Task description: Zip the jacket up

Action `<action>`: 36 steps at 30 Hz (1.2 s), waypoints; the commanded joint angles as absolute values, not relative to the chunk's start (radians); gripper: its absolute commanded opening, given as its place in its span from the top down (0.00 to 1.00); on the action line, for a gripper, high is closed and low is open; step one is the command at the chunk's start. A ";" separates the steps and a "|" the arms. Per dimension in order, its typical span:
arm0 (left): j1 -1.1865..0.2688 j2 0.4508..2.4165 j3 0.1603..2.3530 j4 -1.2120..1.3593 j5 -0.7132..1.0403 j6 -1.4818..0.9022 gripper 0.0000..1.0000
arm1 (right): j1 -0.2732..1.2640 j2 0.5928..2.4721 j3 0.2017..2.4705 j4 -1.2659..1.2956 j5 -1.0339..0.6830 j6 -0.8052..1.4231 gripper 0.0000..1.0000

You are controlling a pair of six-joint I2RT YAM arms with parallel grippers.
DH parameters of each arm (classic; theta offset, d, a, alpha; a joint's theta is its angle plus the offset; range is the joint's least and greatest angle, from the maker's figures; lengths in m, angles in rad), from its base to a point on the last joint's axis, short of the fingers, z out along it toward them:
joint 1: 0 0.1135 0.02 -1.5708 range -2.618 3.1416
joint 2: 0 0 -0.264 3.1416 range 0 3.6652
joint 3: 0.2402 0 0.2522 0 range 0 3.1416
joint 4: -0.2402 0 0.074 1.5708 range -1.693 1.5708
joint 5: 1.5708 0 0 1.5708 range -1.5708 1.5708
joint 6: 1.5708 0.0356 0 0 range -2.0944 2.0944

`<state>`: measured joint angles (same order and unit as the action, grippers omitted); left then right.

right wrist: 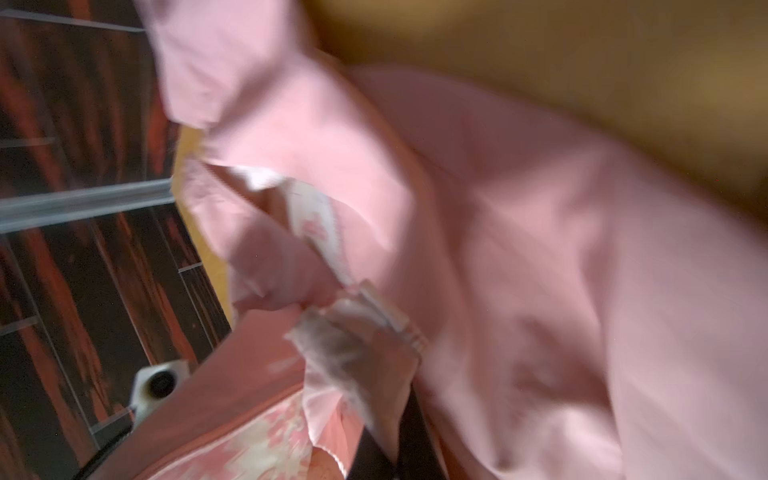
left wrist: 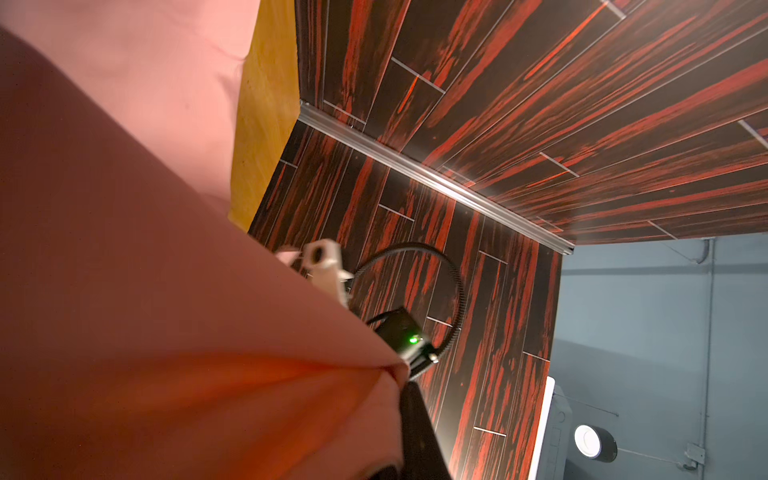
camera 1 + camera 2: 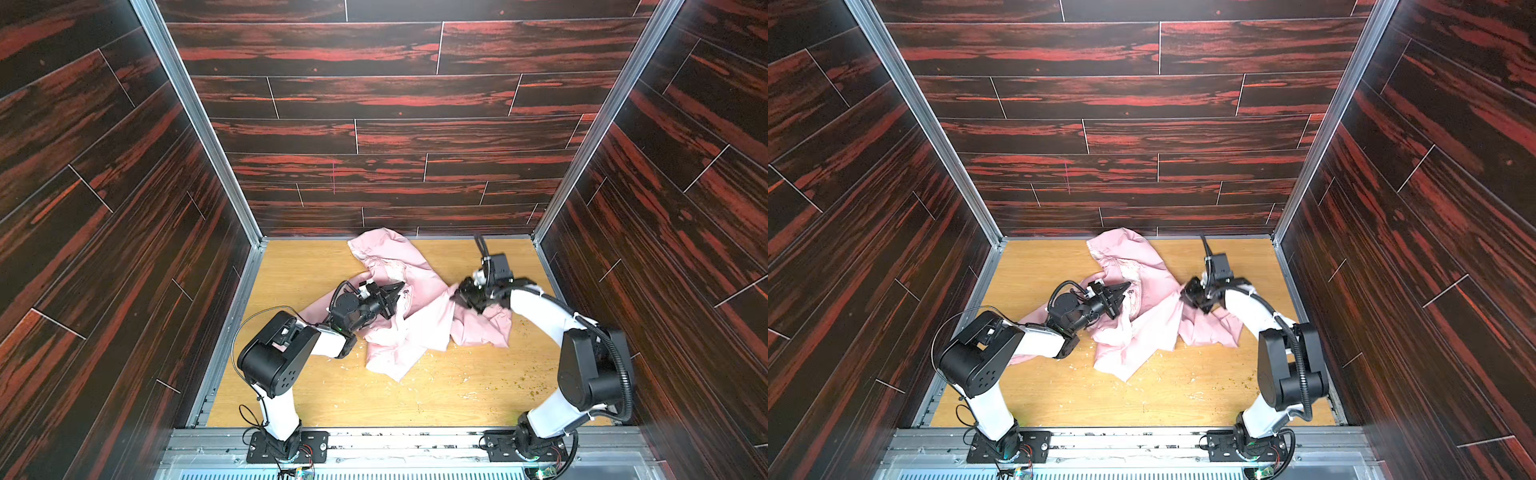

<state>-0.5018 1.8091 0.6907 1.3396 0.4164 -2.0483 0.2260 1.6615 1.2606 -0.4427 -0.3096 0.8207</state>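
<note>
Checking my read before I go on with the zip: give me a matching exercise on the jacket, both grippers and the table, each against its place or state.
Things:
1. jacket
2. left gripper
3. right gripper
4. table

States:
A. light wood, scattered specks
B. fingers shut on a jacket fold, right of the middle in both top views
C. pink, crumpled, far end reaching the back wall
D. fingers shut on fabric at the jacket's middle

Pairs: 1-C, 2-D, 3-B, 4-A.
</note>
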 commanded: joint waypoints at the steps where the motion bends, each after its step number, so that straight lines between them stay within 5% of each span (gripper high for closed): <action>1: -0.477 1.730 0.740 1.372 0.451 -2.022 1.00 | 0.209 1.708 1.517 -0.586 -0.259 0.573 1.00; 7: -0.463 1.677 0.817 1.259 0.455 -1.922 1.00 | 0.311 1.731 1.892 -0.725 -0.010 0.155 1.00; 12: -0.450 1.593 0.716 1.183 0.411 -1.873 1.00 | 0.574 1.704 1.806 -0.748 0.135 -0.167 1.00; 19: -0.430 1.316 0.430 0.741 0.359 -1.696 1.00 | 0.759 1.575 1.289 -0.704 -0.094 -0.023 1.00; 26: -0.431 1.168 0.382 0.451 0.388 -1.585 1.00 | 0.862 1.561 1.037 -0.637 -0.095 0.132 0.99; 36: -0.451 1.216 0.377 0.432 0.452 -1.549 1.00 | 0.862 1.459 0.966 -0.605 -0.078 0.462 0.62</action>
<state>-0.4446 1.2041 0.3729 0.4545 0.4259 -1.5799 0.8619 1.5181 0.9859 -0.6201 -0.0677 0.3130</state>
